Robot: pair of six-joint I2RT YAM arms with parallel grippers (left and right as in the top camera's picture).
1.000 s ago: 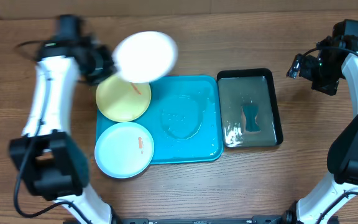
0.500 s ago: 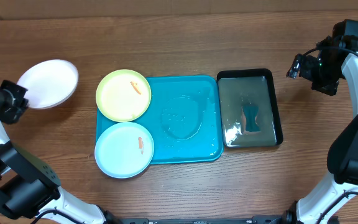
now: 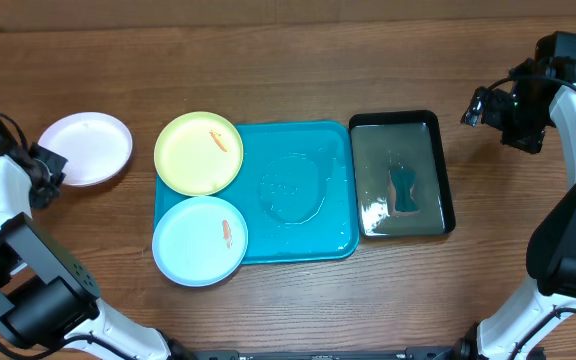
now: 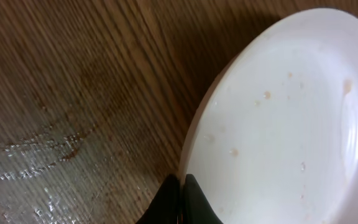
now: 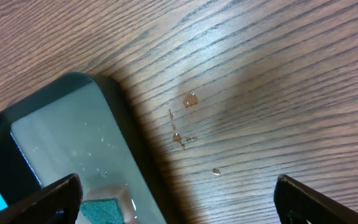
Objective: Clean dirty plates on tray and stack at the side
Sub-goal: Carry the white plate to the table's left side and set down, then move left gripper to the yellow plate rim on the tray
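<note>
the tray (image 3: 338, 205) runs lengthwise left-right; left end effector (image 4: 182, 198) pinches the white plate (image 4: 278, 118).

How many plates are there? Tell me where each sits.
3. White plate off the tray, far left; lime-green plate and light-blue plate overlapping its left edge. None seems hidden.
</note>
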